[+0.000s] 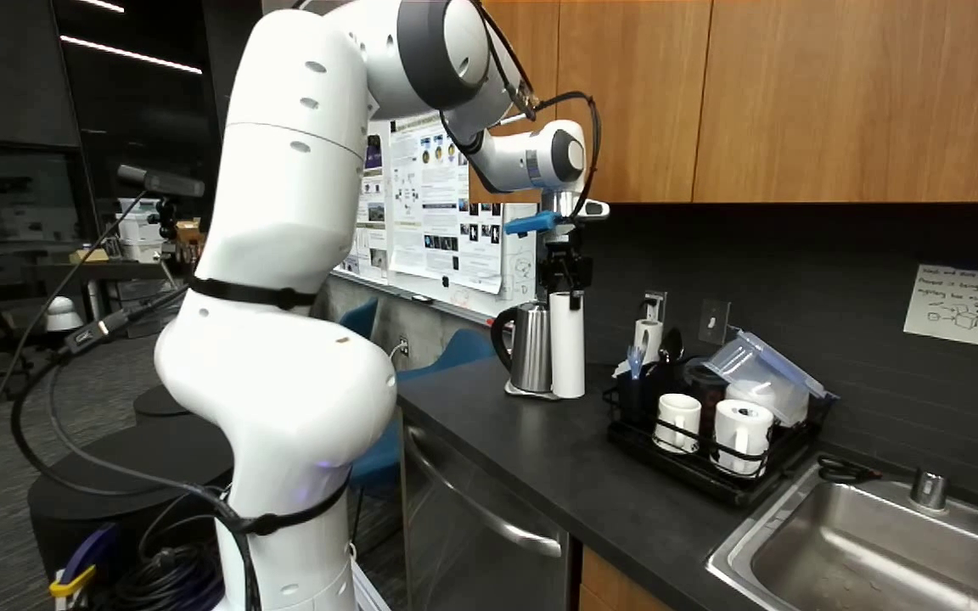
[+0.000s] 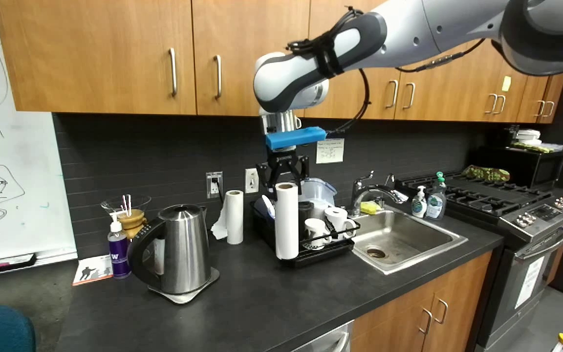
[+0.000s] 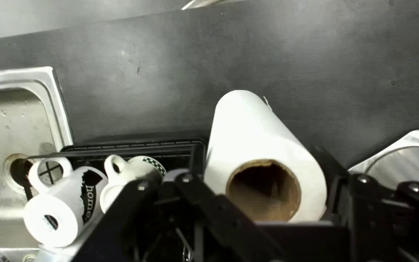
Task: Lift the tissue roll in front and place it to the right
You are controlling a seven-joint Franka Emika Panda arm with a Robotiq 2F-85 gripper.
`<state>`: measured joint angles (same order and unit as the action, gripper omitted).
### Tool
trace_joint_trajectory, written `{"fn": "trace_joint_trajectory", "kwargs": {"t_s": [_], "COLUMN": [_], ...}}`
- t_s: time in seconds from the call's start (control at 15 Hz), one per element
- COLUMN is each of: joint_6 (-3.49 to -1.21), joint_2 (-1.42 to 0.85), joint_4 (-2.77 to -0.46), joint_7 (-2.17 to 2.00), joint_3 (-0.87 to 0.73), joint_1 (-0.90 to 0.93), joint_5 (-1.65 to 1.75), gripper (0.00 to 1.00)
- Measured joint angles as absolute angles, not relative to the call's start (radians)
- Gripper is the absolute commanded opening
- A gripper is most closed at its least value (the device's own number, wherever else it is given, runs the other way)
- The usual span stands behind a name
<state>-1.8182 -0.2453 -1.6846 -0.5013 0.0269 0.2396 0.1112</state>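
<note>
- Check the grip: the jaws are clamped on the upper end of the paper towel roll [image 2: 287, 225], one side against each flank, parted only by the roll's width.
- Check for crushing: in the wrist view the cardboard core [image 3: 264, 191] looks round, so the present squeeze appears adequate.
- Locate the load: in both exterior views the roll is upright, between the electric kettle [image 1: 531, 348] and the dish rack [image 2: 328, 252]. Its lower end appears raised — the rack's base shows beneath it — but the gap to the surface [image 2: 262, 303] is hard to judge.
- Identify the step: carrying to the right, presumably toward the sink [image 2: 408, 242].
- Select a route: the rack lies on that side. Passing in front of it seems simpler than rising over the "home." mug [image 3: 66, 207] and the checker-banded mug [image 3: 142, 170].
- Travel slowly: gripped only near the top, the long lower end is likely to swing.
- Select a seat: the strip of surface in front of the rack, short of the sink's rim, is a likely spot.
- Lower vertically until the base sits flat, then part the jaws evenly and withdraw straight up — a slim roll released at a tilt may topple.
</note>
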Motion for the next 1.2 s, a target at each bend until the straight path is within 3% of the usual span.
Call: {"fn": "trace_joint_trajectory", "kwargs": {"t_s": [1.2], "joint_6": [-1.838], "joint_2": [-0.098], "joint_4": [-1.98], "joint_7": [-0.545], "joint_3": [0.014], "joint_1": [0.083], "joint_5": [0.11], "gripper": [0.45]}}
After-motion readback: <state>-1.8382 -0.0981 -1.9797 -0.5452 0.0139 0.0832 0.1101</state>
